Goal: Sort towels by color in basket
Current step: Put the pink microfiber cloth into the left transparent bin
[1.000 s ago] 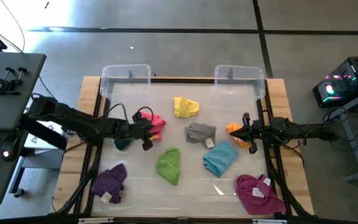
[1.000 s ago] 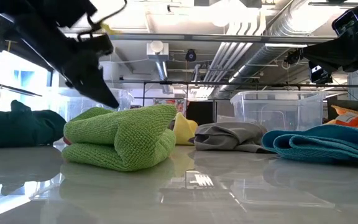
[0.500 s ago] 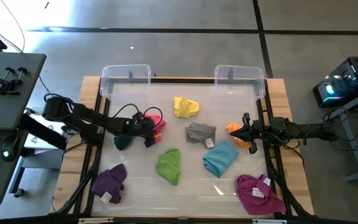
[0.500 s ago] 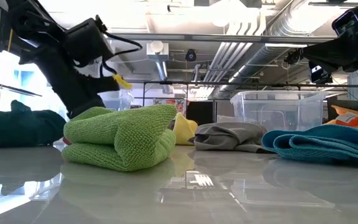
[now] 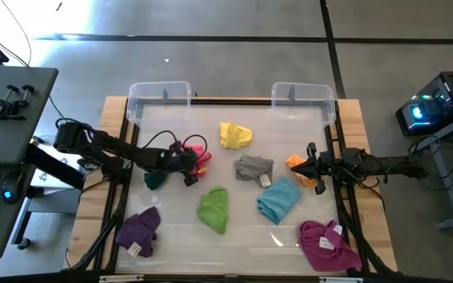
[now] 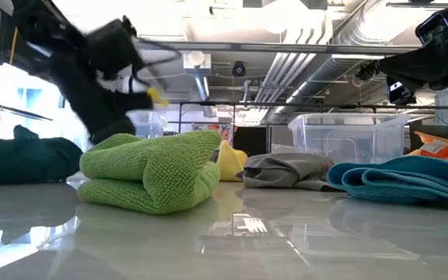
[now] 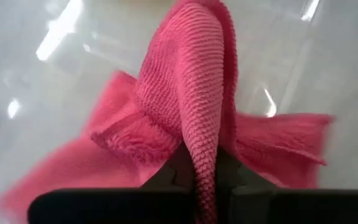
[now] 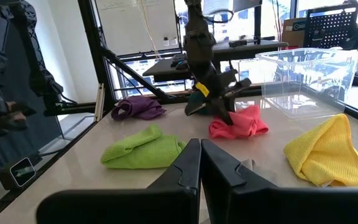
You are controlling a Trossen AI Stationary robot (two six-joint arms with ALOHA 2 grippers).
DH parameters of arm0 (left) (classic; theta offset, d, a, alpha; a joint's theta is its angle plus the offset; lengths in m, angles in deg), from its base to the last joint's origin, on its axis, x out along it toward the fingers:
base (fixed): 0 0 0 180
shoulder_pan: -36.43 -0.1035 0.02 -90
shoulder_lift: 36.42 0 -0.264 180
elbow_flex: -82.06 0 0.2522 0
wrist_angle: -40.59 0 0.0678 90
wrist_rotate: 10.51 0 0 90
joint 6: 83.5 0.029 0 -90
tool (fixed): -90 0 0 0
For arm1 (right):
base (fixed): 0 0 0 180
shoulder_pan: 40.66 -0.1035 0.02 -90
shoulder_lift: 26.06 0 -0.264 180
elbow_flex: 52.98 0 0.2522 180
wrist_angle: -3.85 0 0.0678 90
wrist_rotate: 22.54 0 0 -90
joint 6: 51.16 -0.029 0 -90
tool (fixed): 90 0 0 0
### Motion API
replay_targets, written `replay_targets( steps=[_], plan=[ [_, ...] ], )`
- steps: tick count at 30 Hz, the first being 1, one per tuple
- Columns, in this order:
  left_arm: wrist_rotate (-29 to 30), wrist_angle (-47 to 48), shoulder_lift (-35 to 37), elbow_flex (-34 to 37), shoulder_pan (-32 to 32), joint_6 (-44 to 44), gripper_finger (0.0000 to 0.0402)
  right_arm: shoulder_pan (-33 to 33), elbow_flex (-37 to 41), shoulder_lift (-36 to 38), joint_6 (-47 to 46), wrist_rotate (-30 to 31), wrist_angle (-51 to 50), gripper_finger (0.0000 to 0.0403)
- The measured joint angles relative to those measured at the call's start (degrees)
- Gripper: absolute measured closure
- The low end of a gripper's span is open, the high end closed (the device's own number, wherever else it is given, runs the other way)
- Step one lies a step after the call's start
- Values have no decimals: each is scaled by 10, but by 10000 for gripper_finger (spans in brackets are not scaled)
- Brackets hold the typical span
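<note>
A: Pink ribbed soft towel [image 7: 191, 106] sits left of table centre, just beside the dark teal cloth [image 5: 155, 180]. Left gripper [image 5: 189, 163] is on it, fingers clamped on a raised fold of the fabric; the rest of the towel spreads on the white tabletop [image 5: 242, 228].

B: Right side?

A: Right gripper [image 5: 308, 165] hangs at the right edge, over the orange cloth [image 5: 296, 163]. Its fingers [image 8: 219, 171] are pressed together, nothing between them.

B: The other towels?

A: Yellow crumpled cloth [image 5: 235, 134] is toward the far side, between the two clear plastic bins [image 5: 159, 99]. Grey cloth [image 5: 253, 167] lies at centre, light blue folded towel [image 5: 278, 199] near it toward the front. Green folded towel [image 5: 213, 208] is front-centre. Purple bunched cloth [image 5: 139, 229] is in the front-left corner, magenta one [image 5: 327, 244] in the front-right corner.

B: Anything in the bins?

A: Both look empty from above.

B: Low view?

A: Green towel in front, left arm blurred behind it, grey and light blue to its right.
</note>
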Motion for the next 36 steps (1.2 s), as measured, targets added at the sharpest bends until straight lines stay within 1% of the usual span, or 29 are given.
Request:
replay_targets(
  steps=[2, 6, 11, 13, 16, 19, 23, 25, 27, 29, 32, 36],
  plan=[
    [31, 33, 18, -26, 12, 19, 398, 0, 0, 0, 0, 0, 0, 401],
    [90, 138, 54, -94, 34, 44, 400, 0, 0, 0, 0, 0, 0, 401],
    [161, 228, 108, -182, 48, 79, 401, 0, 0, 0, 0, 0, 0, 401],
    [192, 244, 129, -209, 43, 104, 401, 0, 0, 0, 0, 0, 0, 401],
    [255, 260, 162, -231, 25, 158, 401, 0, 0, 0, 0, 0, 0, 401],
    [280, 272, 195, -237, -13, 192, 401, 0, 0, 0, 0, 0, 0, 401],
    [273, 291, 240, -238, -93, 197, 401, 0, 0, 0, 0, 0, 0, 401],
    [251, 297, 252, -238, -138, 194, 401, 0, 0, 0, 0, 0, 0, 401],
    [213, 296, 260, -238, -187, 199, 401, 0, 0, 0, 0, 0, 0, 401],
    [163, 296, 261, -238, -236, 205, 401, 0, 0, 0, 0, 0, 0, 401],
    [93, 312, 249, -238, -307, 201, 401, 0, 0, 0, 0, 0, 0, 401],
    [53, 345, 221, -238, -388, 199, 401, 0, 0, 0, 0, 0, 0, 401]
  ],
)
